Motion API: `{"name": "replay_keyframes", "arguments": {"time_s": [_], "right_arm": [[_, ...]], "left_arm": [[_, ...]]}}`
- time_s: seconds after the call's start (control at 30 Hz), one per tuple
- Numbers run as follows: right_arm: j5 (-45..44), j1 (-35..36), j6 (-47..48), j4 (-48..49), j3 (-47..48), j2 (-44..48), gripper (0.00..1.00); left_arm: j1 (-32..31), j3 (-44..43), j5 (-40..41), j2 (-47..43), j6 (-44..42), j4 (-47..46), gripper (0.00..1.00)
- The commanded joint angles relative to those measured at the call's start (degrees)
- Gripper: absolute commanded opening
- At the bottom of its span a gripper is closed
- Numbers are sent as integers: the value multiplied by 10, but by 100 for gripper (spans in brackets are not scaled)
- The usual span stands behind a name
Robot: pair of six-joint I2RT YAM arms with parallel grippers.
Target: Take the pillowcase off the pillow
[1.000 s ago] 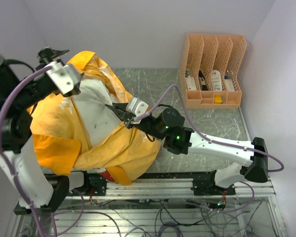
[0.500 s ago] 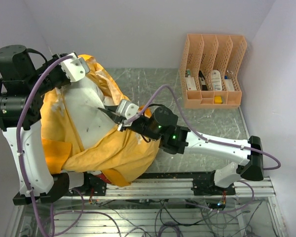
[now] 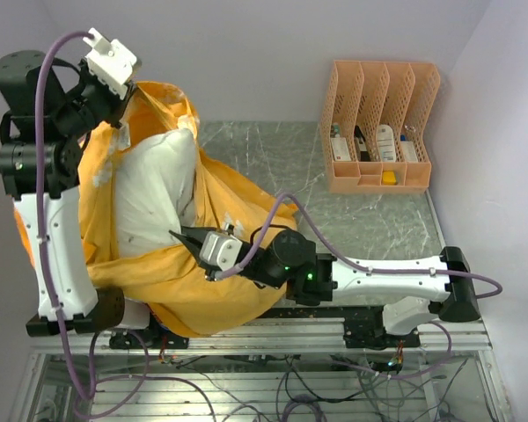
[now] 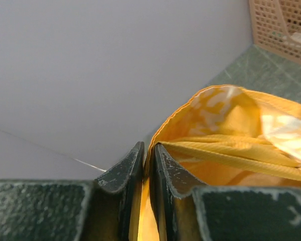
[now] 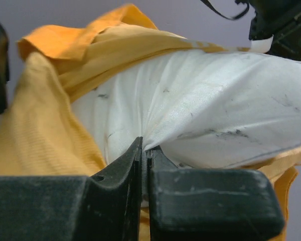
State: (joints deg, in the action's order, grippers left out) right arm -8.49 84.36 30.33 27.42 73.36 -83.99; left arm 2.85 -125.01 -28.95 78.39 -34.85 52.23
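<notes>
The orange-yellow pillowcase [image 3: 207, 272] hangs bunched around the off-white pillow [image 3: 154, 189], whose top half shows bare at the left of the table. My left gripper [image 3: 121, 110] is raised at the far left and shut on the pillowcase's open hem [image 4: 190, 108]; the orange fabric runs between its jaws [image 4: 148, 150]. High above the table, my right gripper [image 3: 178, 236] is shut on a pinch of the pillow's white cloth [image 5: 200, 105], which puckers into the jaws [image 5: 145, 148]. The pillow's lower part is hidden inside the pillowcase [image 5: 35, 135].
A peach file organizer [image 3: 378, 123] with small items stands at the back right, and its corner shows in the left wrist view [image 4: 286, 20]. Grey marbled tabletop [image 3: 370, 220] lies between it and the fabric. Walls close in behind and on both sides.
The left gripper closed on the pillowcase's hem and moved down and back, stretching the opening. The right gripper, still shut on the pillow, pulled down toward the front edge.
</notes>
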Motion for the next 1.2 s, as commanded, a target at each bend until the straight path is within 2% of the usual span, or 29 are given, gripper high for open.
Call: {"name": "replay_keyframes", "arguments": {"time_s": [0.0,0.13,0.2,0.27,0.3,0.37,0.43,0.53,0.63,0.7,0.77,0.8,0.83,0.9,0.97,1.07,1.17], "right_arm": [[-7,35,17,32,-35,29,0],[-56,37,32,91,-70,50,0],[-114,31,42,146,-88,65,0],[-172,19,63,200,-97,75,0],[-197,14,79,217,-97,78,0],[-251,-1,112,234,-87,73,0],[-283,-23,127,234,-72,63,0],[-302,-69,85,204,-46,56,0],[-332,-88,68,201,-17,41,0],[-343,-91,83,222,-3,25,0],[-342,-93,96,235,18,2,0],[-337,-95,105,243,29,-11,0],[-334,-97,112,250,44,-23,0],[-322,-106,118,249,78,-52,0],[-312,-119,115,250,110,-75,0],[-309,-139,116,269,151,-110,0],[-310,-156,124,293,189,-141,0]], "left_arm": [[4,-18,-6,50,128,12,28],[0,-66,-145,92,118,171,42],[0,-79,-148,108,105,209,47],[0,-73,-118,111,89,213,52],[0,-62,-93,106,84,203,59],[0,-26,-21,83,92,141,68],[0,6,76,41,116,38,72],[0,44,225,-3,108,-127,74],[0,6,313,2,95,-198,79],[0,-49,297,17,107,-172,80],[0,-78,233,17,137,-150,82],[0,-77,180,9,150,-151,85],[0,-63,150,-5,168,-169,93],[0,-15,129,-33,201,-227,96],[0,-6,162,-38,225,-277,95],[0,13,256,-38,244,-357,94],[0,79,291,-64,240,-465,95]]}}
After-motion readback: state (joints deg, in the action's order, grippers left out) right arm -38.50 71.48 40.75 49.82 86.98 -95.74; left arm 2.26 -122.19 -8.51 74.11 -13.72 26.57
